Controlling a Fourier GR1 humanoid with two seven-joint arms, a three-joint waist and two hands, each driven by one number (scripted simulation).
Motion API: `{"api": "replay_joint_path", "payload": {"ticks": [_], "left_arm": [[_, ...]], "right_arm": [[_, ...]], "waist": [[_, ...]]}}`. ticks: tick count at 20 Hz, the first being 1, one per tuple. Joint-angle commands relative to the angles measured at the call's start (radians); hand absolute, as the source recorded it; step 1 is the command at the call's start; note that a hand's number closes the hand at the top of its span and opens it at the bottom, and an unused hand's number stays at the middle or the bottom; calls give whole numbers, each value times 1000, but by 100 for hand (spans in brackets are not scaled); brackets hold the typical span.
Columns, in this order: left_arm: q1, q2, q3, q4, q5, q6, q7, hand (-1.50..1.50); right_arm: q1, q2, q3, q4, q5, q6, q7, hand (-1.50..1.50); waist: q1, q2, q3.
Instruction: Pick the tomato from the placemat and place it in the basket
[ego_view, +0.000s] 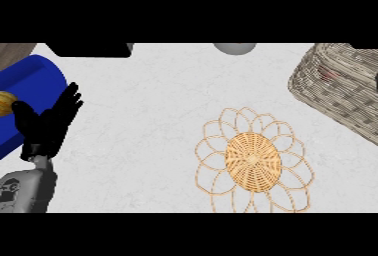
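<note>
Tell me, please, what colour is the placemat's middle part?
The placemat has a tan woven middle, ringed by open wire petals; the head view shows it.

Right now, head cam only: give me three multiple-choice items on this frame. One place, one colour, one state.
1. Where is the basket?
A. upper right
B. lower left
C. centre

2. What colour is the plate at the left edge?
A. red
B. blue
C. green

3. What state is the left hand in?
A. curled round a tomato
B. pressing flat on the placemat
C. open, fingers up, holding nothing

Key:
1 A: the basket fills the upper right corner of the counter.
2 B: the plate is plain deep blue.
3 C: the left hand shows straight fingers pointing up beside the plate, with nothing in it.
</note>
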Motion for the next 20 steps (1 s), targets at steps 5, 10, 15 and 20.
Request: {"api": "replay_joint_path", "payload": {"ticks": [5,10,15,20], "left_arm": [[-50,31,37,79,18,-28,-31,0],[12,10,27,-30,18,5,27,0],[51,28,45,16,14,-18,-28,0],[25,42,68,10,34,-21,-17,0]], "right_arm": [[8,-22,-97,3,-143,-85,-147,-150],[80,-30,-223,-168,-267,-147,-93,-150],[240,-129,-330,-322,-432,5,-126,-150],[485,-139,-423,-508,-596,213,-107,-150]], "waist": [[-10,-1,0],[-30,-14,1],[-37,-11,0],[-49,-13,-1]]}}
